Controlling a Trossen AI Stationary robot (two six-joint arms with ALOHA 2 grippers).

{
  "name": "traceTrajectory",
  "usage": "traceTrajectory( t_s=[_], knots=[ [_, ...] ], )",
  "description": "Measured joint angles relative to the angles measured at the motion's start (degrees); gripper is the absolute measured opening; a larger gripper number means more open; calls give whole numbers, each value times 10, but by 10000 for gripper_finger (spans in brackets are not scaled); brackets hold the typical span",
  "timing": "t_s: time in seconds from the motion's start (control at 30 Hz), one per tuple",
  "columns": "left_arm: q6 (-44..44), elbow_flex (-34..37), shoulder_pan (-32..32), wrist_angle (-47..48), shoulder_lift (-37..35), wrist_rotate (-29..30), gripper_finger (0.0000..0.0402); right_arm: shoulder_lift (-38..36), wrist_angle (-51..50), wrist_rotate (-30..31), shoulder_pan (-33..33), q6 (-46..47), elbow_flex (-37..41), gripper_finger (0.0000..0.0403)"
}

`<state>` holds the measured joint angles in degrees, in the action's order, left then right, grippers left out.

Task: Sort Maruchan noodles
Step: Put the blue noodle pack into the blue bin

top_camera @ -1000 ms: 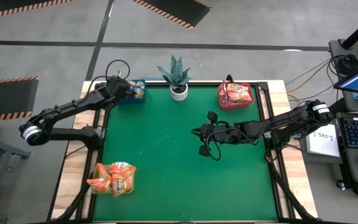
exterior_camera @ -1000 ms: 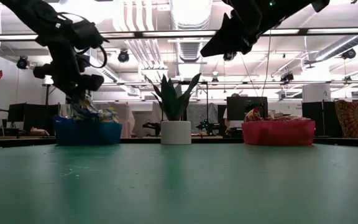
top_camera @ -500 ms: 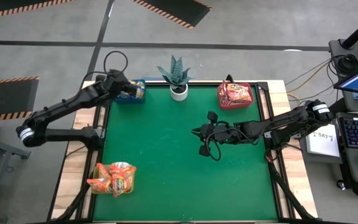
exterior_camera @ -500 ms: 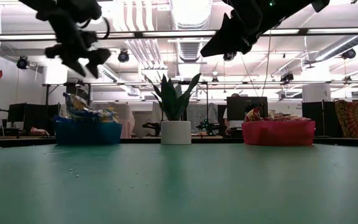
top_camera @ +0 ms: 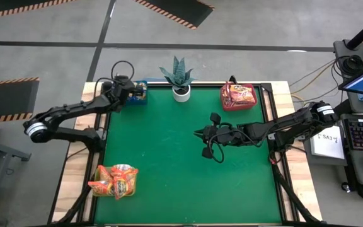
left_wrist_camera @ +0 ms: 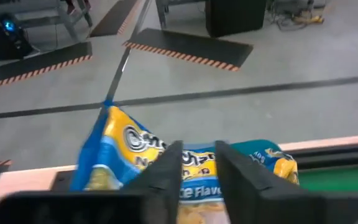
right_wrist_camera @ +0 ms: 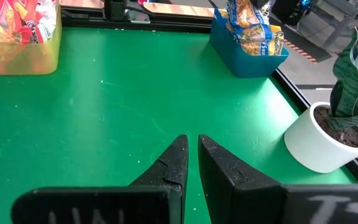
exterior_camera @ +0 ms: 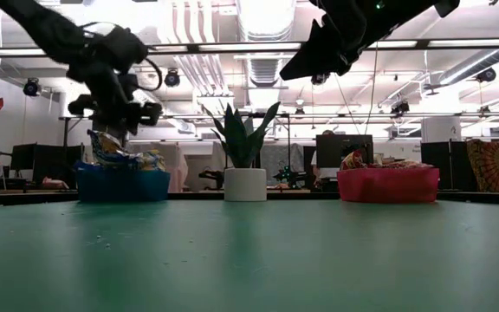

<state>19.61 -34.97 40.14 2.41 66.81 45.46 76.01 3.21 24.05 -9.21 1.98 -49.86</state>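
Blue-edged yellow noodle packets point(left_wrist_camera: 123, 149) stand in the blue bin point(top_camera: 134, 96) at the table's far left corner, also visible in the low view point(exterior_camera: 115, 149). My left gripper point(left_wrist_camera: 199, 149) hangs just above them point(exterior_camera: 115, 128), open, with nothing between its fingers. Red packets fill the red bin point(top_camera: 238, 96) at the far right. Orange and red packets sit in the yellow-green bin point(top_camera: 115, 180) near the left edge. My right gripper point(top_camera: 197, 133) waits shut, high over the middle of the table point(right_wrist_camera: 192, 146).
A potted plant point(top_camera: 180, 79) in a white pot stands at the far edge between the blue and red bins point(exterior_camera: 245, 156). The green mat point(top_camera: 181, 176) is bare between the bins. Cables hang from my right arm's wrist point(top_camera: 214, 151).
My left gripper rose above the blue bin, drawing slightly back toward the table's left edge, then came down again over the packets in the bin. The packets and bins have stayed in place.
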Motion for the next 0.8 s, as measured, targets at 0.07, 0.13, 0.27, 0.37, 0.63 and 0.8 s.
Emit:
traceTrajectory(
  t_s=[0.07,0.13,0.27,0.37,0.63,0.8],
  knots=[
    [-6,19,0,-57,14,0,42,0,0,0,0,-3,0,28],
    [-14,36,5,-108,23,1,12,0,0,0,0,-3,1,28],
    [0,48,24,-119,50,0,14,0,0,0,0,-4,1,28],
    [21,56,36,-109,76,-13,10,0,0,0,0,-5,2,28],
    [49,53,45,-110,119,-39,1,0,0,0,0,-8,3,28],
    [27,17,44,-68,87,-62,1,0,0,0,0,-7,3,28]
  ],
)
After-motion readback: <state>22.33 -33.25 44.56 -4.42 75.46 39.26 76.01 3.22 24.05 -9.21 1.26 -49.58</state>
